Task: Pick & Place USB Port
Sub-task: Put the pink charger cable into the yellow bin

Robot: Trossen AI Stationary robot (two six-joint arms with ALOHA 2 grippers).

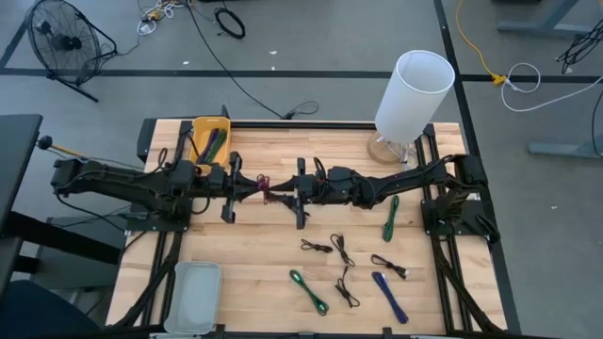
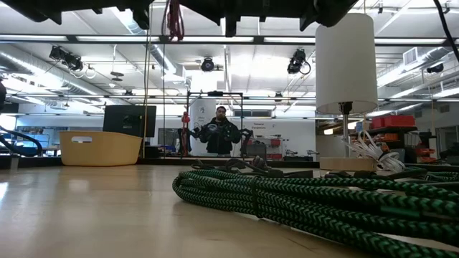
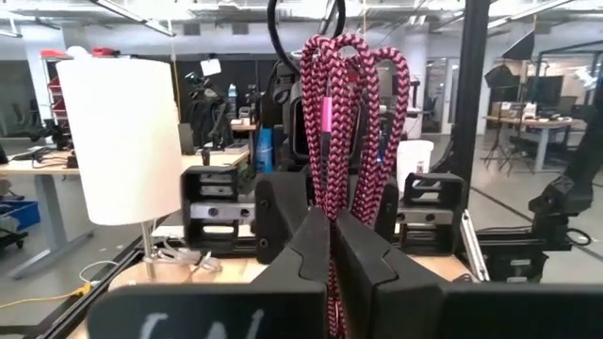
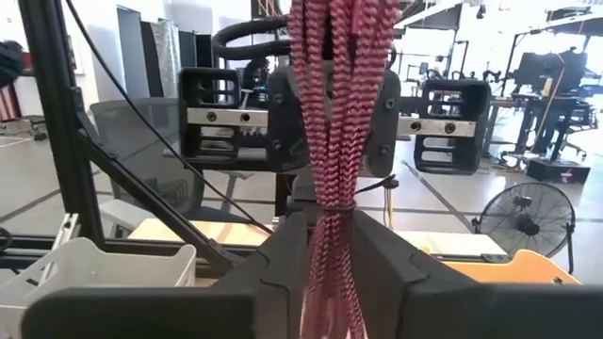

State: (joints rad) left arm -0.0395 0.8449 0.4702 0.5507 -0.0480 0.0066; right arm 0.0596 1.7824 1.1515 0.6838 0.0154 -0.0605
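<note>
The left gripper is clamped on, and the right one opening around, one pink braided cable bundle (image 1: 265, 186), held up in the air over the mid-table: that's the main risk. If either arm pulls away before the right gripper has let go, the coil gets yanked, stretched or ripped out of a grip. If both let go together it drops back onto the table (image 1: 254, 254), well short of the yellow bin (image 1: 209, 137).

Near to far in the left wrist view: left gripper (image 3: 332, 247) fingers pinched tight on the lower strands, loops standing up above them, right arm's gripper body facing it just behind. Right wrist view mirrors this: right gripper (image 4: 330, 252) opening around the bundle near its tie, loops rising above, left arm's gripper straight opposite.

Pose, from the high view: left arm stretched across from the table's left edge, wrist roughly level, gripper (image 1: 247, 185) pointing at the centre. Right arm reaches in from the right edge, likewise near level, gripper (image 1: 287, 191) meeting it head-on; cable is between the two.

Other snag risk: loose loops could catch on a finger at release.

Nearest in the low view lies a green cable (image 2: 301, 197) on the wood; beyond, the bin, a white lamp (image 1: 415, 94), and a person (image 2: 221, 132) far back in the room. Other cables lie scattered toward the front edge, plus a grey tray (image 1: 193, 297).
</note>
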